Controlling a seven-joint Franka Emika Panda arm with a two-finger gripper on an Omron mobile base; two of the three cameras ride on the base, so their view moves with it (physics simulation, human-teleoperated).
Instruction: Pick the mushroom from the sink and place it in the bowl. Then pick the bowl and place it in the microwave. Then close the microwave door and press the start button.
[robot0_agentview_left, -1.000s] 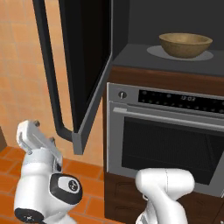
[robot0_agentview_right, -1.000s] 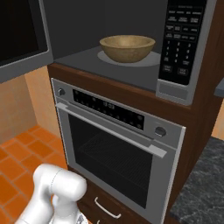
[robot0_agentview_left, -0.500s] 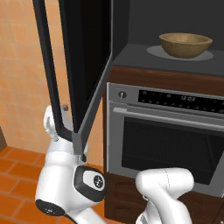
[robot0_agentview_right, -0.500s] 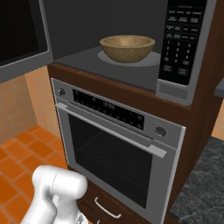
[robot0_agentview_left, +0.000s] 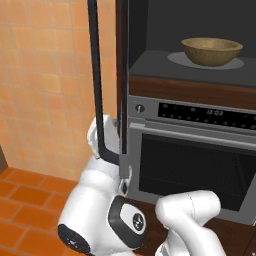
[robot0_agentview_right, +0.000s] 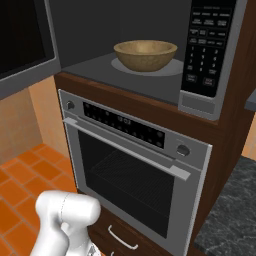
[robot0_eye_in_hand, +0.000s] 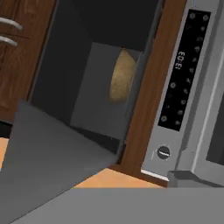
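Note:
The brown wooden bowl (robot0_agentview_left: 212, 50) (robot0_agentview_right: 145, 54) stands on the grey turntable inside the open microwave (robot0_agentview_right: 100, 35); in the rolled hand view the bowl (robot0_eye_in_hand: 120, 76) shows deep in the dark cavity. The microwave door (robot0_agentview_left: 122, 75) hangs open, almost edge-on in the left base view, with its dark bar handle (robot0_agentview_left: 96, 75) to its left. My gripper (robot0_agentview_left: 113, 131) sits low against the door's outer side, partly behind the handle, open and holding nothing. The door's grey frame (robot0_eye_in_hand: 43, 166) lies close in front of the hand. The mushroom is hidden and the sink is out of view.
The microwave's keypad panel (robot0_agentview_right: 207, 45) is right of the cavity. Below it is a steel oven (robot0_agentview_right: 135, 165) with a display strip (robot0_agentview_left: 205, 111) and a horizontal handle, then a wooden drawer (robot0_agentview_right: 122, 237). An orange tiled wall (robot0_agentview_left: 45, 75) and floor lie left.
My arm has risen and swung right, up behind the door's handle. In the left base view the door has turned from a broad panel to nearly edge-on, towards the cavity.

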